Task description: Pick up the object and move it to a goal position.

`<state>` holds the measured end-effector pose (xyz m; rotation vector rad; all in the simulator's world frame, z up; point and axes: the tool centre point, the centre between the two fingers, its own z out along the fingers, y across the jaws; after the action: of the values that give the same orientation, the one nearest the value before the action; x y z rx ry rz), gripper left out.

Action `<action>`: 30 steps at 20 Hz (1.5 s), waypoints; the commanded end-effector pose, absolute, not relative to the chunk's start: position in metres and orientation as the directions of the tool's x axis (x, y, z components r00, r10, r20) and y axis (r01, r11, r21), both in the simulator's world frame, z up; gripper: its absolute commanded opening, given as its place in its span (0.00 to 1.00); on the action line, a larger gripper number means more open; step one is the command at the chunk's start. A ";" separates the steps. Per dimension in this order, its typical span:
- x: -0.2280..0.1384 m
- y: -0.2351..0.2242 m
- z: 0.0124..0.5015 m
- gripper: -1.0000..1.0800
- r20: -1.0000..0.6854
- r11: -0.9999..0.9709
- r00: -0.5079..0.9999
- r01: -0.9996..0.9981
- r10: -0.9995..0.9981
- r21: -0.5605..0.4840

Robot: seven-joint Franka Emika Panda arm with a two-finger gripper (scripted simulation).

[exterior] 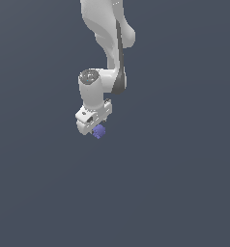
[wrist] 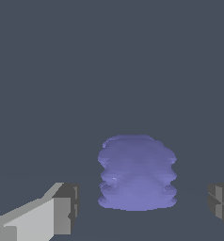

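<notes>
We record the object, a violet-blue ridged lump, lying between the gripper fingers; its ridges run crosswise in stacked bands, and no clear long axis can be judged. The fingers stand apart, clear of it on both sides: released. In the exterior view it sits just beneath the white gripper head. The surroundings are plain grey ground.
</notes>
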<state>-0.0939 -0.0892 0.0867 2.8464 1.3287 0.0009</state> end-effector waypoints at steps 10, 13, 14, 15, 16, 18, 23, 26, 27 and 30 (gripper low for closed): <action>-0.095 -0.089 0.047 0.96 0.000 -0.640 0.640 0.769 0.769 0.000; -0.095 -0.089 0.047 0.00 0.000 -0.640 0.640 0.769 0.769 0.000; -0.095 -0.089 0.047 0.00 0.000 -0.640 0.640 0.769 0.769 0.000; -0.095 -0.089 0.047 0.00 0.000 -0.640 0.640 0.769 0.769 0.000; -0.095 -0.089 0.047 0.00 0.000 -0.640 0.640 0.769 0.769 0.000; -0.095 -0.089 0.047 0.00 0.000 -0.640 0.640 0.769 0.769 0.000; -0.094 -0.089 0.048 0.00 0.001 -0.640 0.640 0.769 0.769 0.002; -0.093 -0.086 0.052 0.00 0.001 -0.640 0.640 0.769 0.769 0.002; -0.092 -0.084 0.055 0.00 0.001 -0.640 0.640 0.769 0.769 0.002; -0.088 -0.074 0.065 0.00 0.001 -0.640 0.640 0.769 0.769 0.002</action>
<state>-0.0904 -0.0792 0.0598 2.8444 1.3314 0.0007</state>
